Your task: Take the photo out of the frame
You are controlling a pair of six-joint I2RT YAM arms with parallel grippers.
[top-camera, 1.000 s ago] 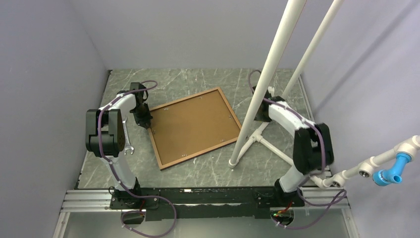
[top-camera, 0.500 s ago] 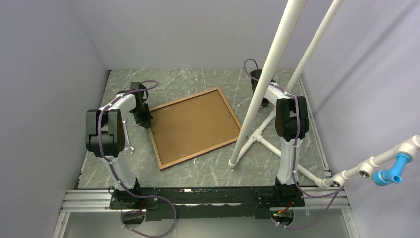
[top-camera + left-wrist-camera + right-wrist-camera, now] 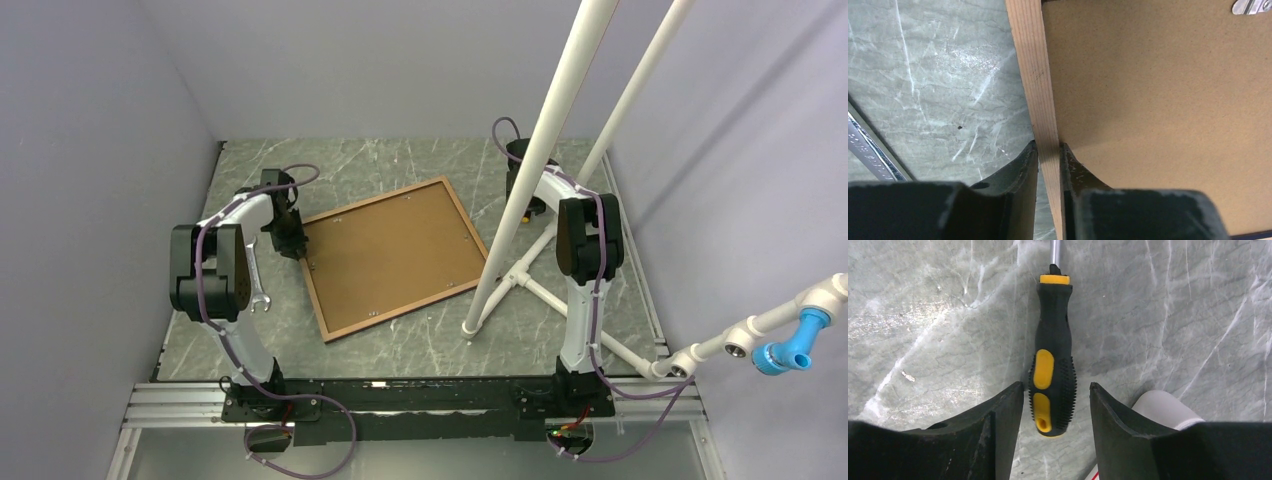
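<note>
While the backing board is still sitting in place, the task is looking barely begun. From the top view, one frame (image 3: 390, 255) is lying face down and slightly skewed in the middle of the marble surface (image 3: 400, 160), with its brown back and light wood rim showing. The photo is not showing anywhere, so it is probably still lying under the board. Small metal tabs are dotting the board's edges, too small to count firmly. The left claw (image 3: 290, 238) is reaching down onto the frame's left edge. One wrench (image 3: 262, 300) is lying just beside the left arm. The right arm (image 3: 585, 240) is stretching to the far right, partly hidden behind two white poles (image 3: 540, 150).

From the left wrist view, the two fingers (image 3: 1023, 165) are straddling the wood rim (image 3: 1040, 90), one on the marble side and one over the backing board (image 3: 1158, 115). They are sitting loosely around the rim, opening slightly. One metal tab (image 3: 1252, 6) is peeking in at the top right corner.

From the right wrist view, the right claw (image 3: 1055, 395) is standing released, its fingers spread either side of one screwdriver (image 3: 1053, 365) with a black and yellow handle, apart from it and gripping nothing. The tool is lying flat on the marble.

Loosening the tabs, lifting the board and pulling out the print are all left to do.
</note>
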